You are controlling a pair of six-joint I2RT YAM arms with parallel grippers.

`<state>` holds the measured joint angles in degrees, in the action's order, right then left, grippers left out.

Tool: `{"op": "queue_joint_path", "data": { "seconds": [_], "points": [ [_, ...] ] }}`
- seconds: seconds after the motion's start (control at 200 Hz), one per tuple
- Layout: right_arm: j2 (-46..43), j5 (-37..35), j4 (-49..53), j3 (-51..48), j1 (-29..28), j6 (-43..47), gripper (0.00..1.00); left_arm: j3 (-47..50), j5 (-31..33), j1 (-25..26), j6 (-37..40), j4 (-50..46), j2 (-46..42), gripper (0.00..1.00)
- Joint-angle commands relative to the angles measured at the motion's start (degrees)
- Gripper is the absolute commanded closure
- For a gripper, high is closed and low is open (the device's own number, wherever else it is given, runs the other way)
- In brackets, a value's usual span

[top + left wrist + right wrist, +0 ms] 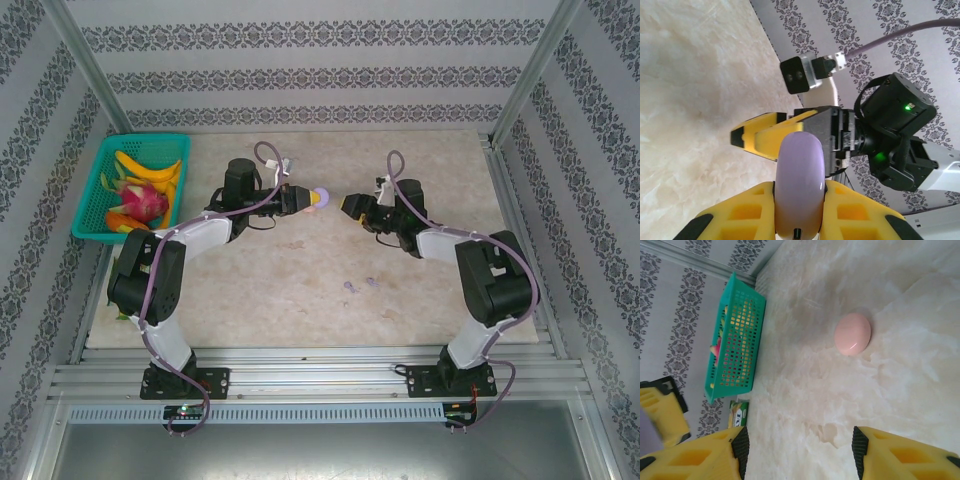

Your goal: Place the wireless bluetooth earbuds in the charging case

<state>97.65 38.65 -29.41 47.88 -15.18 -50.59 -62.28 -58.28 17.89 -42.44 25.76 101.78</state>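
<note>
Lilac charging case (799,175), gripped lengthwise in left claw (799,197), points outward.

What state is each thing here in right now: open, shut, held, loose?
left gripper: shut on the purple case.
purple case: looks closed, held off the table.
right gripper: open, empty.
pink case: looks closed, lying free on the table.
earbuds: loose on the table, outside both cases.
basket: upright, holding fruit.

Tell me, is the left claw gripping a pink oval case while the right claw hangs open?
Not quite. The oval case in the left claw is light purple, not pink, as the left wrist view shows. The right claw is indeed open.
</note>
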Motion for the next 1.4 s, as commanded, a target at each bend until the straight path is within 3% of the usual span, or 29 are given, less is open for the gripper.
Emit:
{"op": "queue_joint_path", "data": {
  "seconds": [0.0,0.54,0.859,1.184,1.399],
  "points": [
    [-5.49,1.31,-1.4,0.22,0.26,0.5,0.41,-1.86,-1.06,0.09,0.77,1.05,0.22,0.99],
    [-2.08,1.17,0.23,7.72,-5.64,0.38,0.41,-3.49,-0.87,0.22,0.51,0.52,1.15,0.99],
    [1.8,-0.43,-2.48,6.01,-2.64,-1.87,0.46,-3.26,-1.29,0.58,0.55,0.56,-0.08,1.0],
    [3.91,-0.02,-3.19,5.79,-3.15,-2.28,0.48,-3.89,-1.42,1.27,0.24,0.88,-0.36,1.0],
    [0.72,0.67,-3.33,3.66,-1.61,-2.25,0.48,-4.05,-1.13,1.29,0.76,0.44,-0.02,1.0]
  ]
}}
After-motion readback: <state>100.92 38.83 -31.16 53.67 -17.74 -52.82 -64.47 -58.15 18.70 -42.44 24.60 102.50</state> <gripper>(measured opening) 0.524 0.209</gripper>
